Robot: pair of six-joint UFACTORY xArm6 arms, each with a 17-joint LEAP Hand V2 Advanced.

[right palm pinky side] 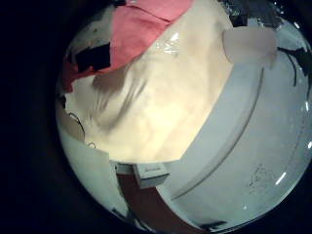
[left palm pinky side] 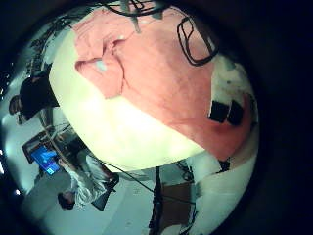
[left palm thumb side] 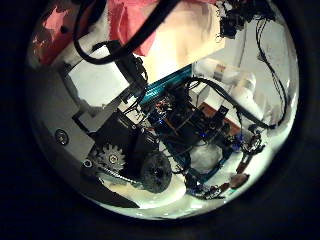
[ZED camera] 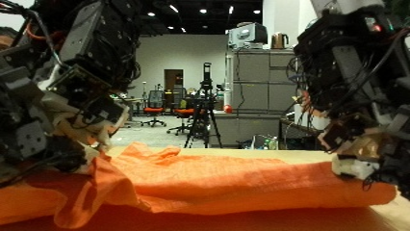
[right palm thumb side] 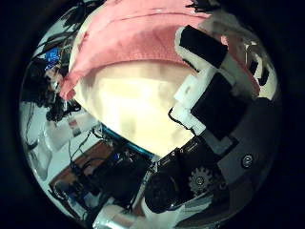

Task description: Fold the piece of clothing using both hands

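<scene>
1. Orange clothing lies spread across the pale table, rumpled into low folds, with a raised ridge of cloth near the left hand.
2. Left hand hangs at one end of the clothing, its dark fingers pointing down to the cloth edge; a bunched peak of fabric rises right beside the fingertips. Whether those fingers pinch the cloth cannot be told from the outside view.
3. In the left little finger side palm view the clothing covers the far part of the round pale table, with a puckered fold in it, and the left hand's dark fingertips rest on the cloth near its edge.
4. Right hand hangs over the opposite end of the clothing, its fingertips down at the cloth's edge; its grip cannot be read either.
5. In the right thumb side palm view the right hand's white and black fingers reach out straight along the clothing, lying at its edge where cloth meets bare table.
6. Behind the clothing stand a tall grey cabinet, a tripod and red office chairs, all well apart from the table.
</scene>
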